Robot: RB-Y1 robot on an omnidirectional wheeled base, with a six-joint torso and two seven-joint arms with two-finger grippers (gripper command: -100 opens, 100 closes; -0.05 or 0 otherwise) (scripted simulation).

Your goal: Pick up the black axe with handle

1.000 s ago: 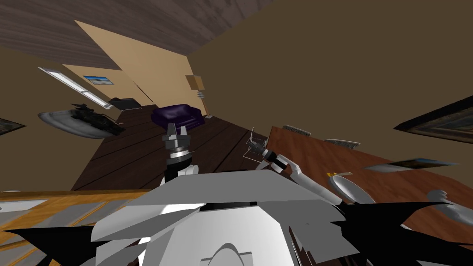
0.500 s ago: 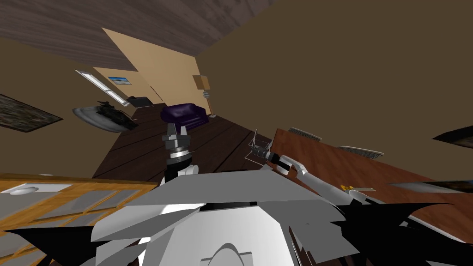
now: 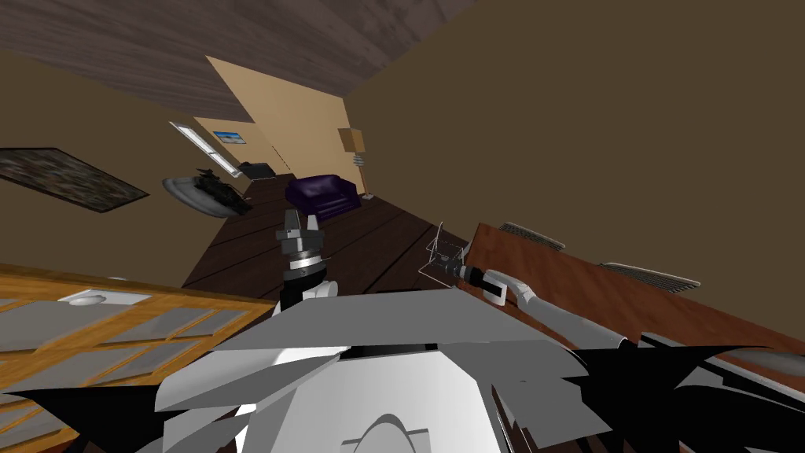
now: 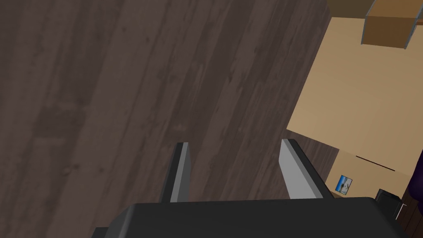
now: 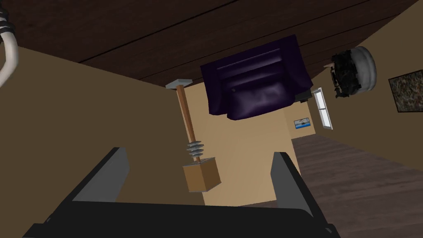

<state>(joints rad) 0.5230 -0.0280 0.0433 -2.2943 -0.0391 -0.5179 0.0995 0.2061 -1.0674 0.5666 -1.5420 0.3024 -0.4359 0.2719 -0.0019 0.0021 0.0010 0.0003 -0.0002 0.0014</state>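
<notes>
1. Standing over a dark plank floor (image 3: 259, 252) in a brown-walled room, with a glass-fronted wooden cabinet (image 3: 118, 338) low on the left and a reddish wooden table (image 3: 566, 283) on the right.
2. Holding the left gripper (image 4: 234, 142) raised ahead of the chest and pointing upward, with fingers parted and nothing between them.
3. Holding the right gripper (image 5: 199, 152) out to the right, near the corner of the reddish table, with fingers spread wide and nothing in their grasp.
4. Looking along the right gripper toward a purple sofa (image 5: 256, 82) at the far end of the floor, with a floor lamp (image 5: 195, 148) just beside it against a tan wall.
5. Finding a large, jagged black furnishing on a grey oval piece (image 5: 367, 68) at the brown wall, off to the left of the sofa and near a narrow window (image 5: 322, 108).
6. Seeing it too unclearly to tell whether any part of it is a blade or a handle.
7. Keeping well apart from the black furnishing: neither gripper touching or near it, with much of the plank floor lying between.
</notes>
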